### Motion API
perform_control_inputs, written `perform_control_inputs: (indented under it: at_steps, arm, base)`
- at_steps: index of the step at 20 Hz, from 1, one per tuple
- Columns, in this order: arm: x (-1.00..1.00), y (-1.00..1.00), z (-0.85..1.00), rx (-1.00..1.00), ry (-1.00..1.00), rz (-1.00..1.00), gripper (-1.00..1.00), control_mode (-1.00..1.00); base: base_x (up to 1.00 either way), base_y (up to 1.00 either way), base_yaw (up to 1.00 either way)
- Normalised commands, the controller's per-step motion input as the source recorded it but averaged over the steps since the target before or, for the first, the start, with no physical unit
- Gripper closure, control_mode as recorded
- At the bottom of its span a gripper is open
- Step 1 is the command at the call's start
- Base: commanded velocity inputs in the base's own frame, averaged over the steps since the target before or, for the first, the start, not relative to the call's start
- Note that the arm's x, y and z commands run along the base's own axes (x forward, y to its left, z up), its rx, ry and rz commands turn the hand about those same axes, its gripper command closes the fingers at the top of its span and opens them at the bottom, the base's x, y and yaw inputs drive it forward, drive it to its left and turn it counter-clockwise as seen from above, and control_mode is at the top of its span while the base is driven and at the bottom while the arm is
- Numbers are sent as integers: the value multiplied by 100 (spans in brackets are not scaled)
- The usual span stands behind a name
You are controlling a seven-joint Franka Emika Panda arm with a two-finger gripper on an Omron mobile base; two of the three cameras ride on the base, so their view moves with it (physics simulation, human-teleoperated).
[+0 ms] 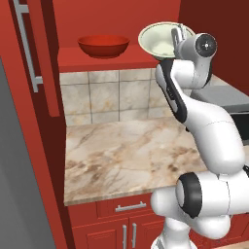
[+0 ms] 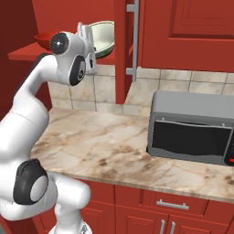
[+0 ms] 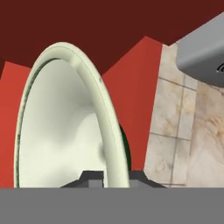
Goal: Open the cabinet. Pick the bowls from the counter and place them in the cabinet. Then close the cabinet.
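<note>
The cabinet stands open, its left door (image 1: pixel 36 53) swung out and its right door (image 2: pixel 120 50) seen edge-on. The glossy red bowl (image 1: pixel 103 45) (image 2: pixel 42 39) rests on the cabinet's inner shelf (image 1: pixel 107 62). My gripper (image 1: pixel 177 35) (image 2: pixel 87 34) (image 3: pixel 116 177) is shut on the rim of the pale greenish-white bowl (image 1: pixel 158 40) (image 2: pixel 103 38) (image 3: pixel 61 131). That bowl is tipped on its side, up at shelf height to the right of the red bowl. Whether it touches the shelf I cannot tell. The marble counter (image 1: pixel 121 151) (image 2: pixel 105 141) lies below.
A grey microwave (image 2: pixel 192 125) (image 1: pixel 228 99) sits on the counter to the right, under another closed red wall cabinet (image 2: pixel 192 32). A tiled backsplash (image 1: pixel 107 97) runs beneath the shelf. Red base cabinets with a drawer (image 1: pixel 129 206) are below the counter's edge.
</note>
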Motion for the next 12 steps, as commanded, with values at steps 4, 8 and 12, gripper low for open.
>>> perform_control_inputs:
  at_steps: [4,8,12]
  arm:
    - [34,0,0,0,0,1,100,-100]
    - [36,0,0,1,0,1,100,-100]
    - [44,0,0,0,0,0,100,-100]
  base:
    - [0,0,0]
    - [0,0,0]
    - [0,0,0]
